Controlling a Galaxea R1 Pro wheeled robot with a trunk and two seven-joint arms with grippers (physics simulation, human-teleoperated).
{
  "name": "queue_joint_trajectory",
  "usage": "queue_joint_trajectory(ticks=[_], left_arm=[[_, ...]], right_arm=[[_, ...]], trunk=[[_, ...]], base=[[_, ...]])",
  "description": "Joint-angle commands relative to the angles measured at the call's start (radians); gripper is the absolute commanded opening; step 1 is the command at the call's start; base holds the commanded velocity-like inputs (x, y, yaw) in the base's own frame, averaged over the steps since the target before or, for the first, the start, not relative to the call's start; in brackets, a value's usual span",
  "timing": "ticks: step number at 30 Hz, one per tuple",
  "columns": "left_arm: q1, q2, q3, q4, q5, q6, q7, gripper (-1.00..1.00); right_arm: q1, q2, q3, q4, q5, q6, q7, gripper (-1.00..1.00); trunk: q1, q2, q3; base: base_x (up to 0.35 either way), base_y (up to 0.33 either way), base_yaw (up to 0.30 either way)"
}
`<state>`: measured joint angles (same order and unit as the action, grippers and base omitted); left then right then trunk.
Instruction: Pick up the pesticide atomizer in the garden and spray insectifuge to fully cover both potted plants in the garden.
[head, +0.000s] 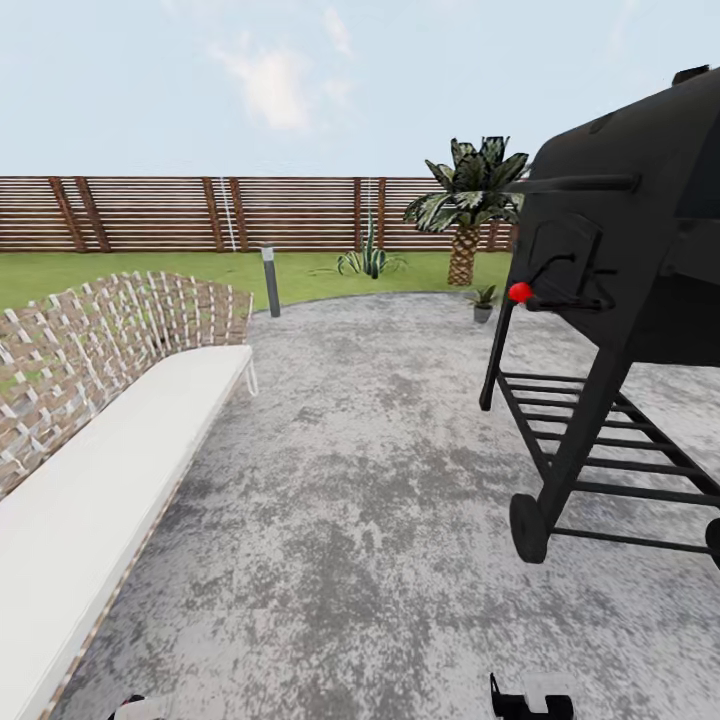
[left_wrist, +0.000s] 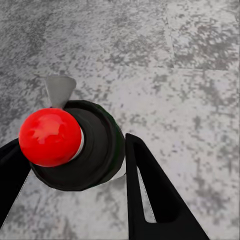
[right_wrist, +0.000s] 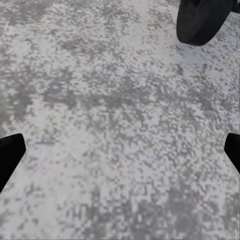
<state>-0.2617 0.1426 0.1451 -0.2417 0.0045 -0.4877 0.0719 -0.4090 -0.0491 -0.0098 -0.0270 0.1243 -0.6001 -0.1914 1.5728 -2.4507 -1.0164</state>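
Note:
In the left wrist view the pesticide atomizer (left_wrist: 80, 150), a dark round body with a red ball cap and a grey nozzle, sits between the two black fingers of my left gripper (left_wrist: 75, 172), which is shut on it above the paving. My right gripper (right_wrist: 120, 155) hangs open over bare patio, its fingertips at the frame's two sides; part of it shows at the head view's lower edge (head: 530, 700). One potted plant (head: 483, 300), small and in a grey pot, stands at the far edge of the patio, beside the palm.
A black barbecue grill (head: 620, 260) on wheels stands close on the right; its wheel (right_wrist: 202, 20) is near my right gripper. A woven bench with a white cushion (head: 110, 430) runs along the left. Beyond lie a bollard lamp (head: 270, 282), a palm (head: 466, 215), lawn and a slat fence (head: 200, 212).

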Motion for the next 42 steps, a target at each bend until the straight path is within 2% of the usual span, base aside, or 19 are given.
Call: queue_joint_trajectory(ticks=[1,28,42], left_arm=[[-0.001,0.0,-0.001,0.001,0.0,-0.003,0.003,-1.0],[-0.001,0.0,-0.001,0.001,0.0,-0.003,0.003,-1.0],[-0.001,0.0,-0.001,0.002,0.0,-0.003,0.003,-1.0]], right_arm=[[-0.001,0.0,-0.001,0.001,0.011,-0.001,-0.008,1.0],[-0.001,0.0,-0.001,0.001,0.011,-0.001,-0.009,1.0],[-0.001,0.0,-0.001,0.001,0.011,-0.001,-0.008,1.0]], trunk=[[0.0,0.0,-0.001],[0.0,0.0,-0.001],[0.0,0.0,-0.001]], base=[[0.332,0.08,0.0],[0.332,0.077,0.0],[0.336,0.007,0.0]])
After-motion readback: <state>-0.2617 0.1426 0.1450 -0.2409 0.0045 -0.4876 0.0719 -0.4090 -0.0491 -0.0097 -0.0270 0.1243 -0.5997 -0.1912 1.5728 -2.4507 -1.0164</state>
